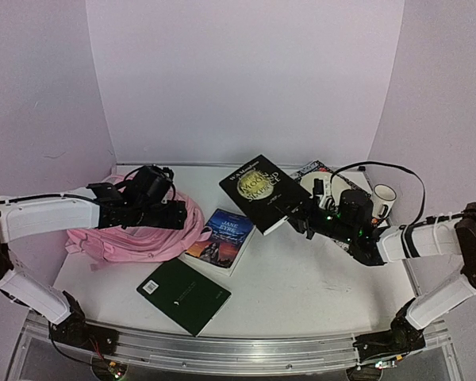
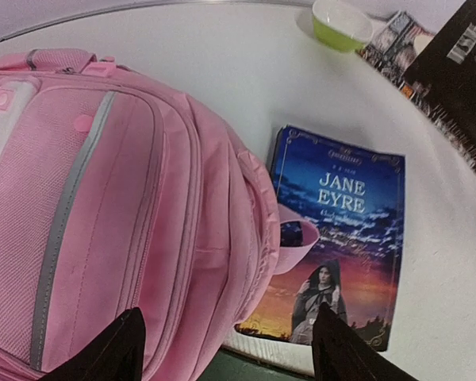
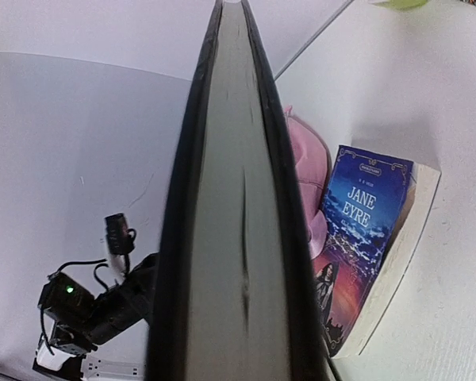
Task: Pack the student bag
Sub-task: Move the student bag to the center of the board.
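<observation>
Right gripper point(image 1: 303, 216) is clamped on the one black book point(image 1: 258, 190) at 12 o'clock. Left gripper point(image 2: 228, 313) gapes wide, holding nothing, over the one bag point(image 1: 139, 236) at 9. Add Jane Eyre point(image 1: 220, 236), the green book point(image 1: 182, 295) and the picture-covered one near the mug: four books. Only the top view shows the green one whole.

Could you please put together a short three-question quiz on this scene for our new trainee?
1. True or false: the right gripper holds the black book off the table.
2. Which book lies next to the student bag? A) Jane Eyre B) Emma C) Dracula
3. Fill in: the left gripper hovers over the bag with its jaws ____.

Key: 1 true; 2 A; 3 open.
</observation>
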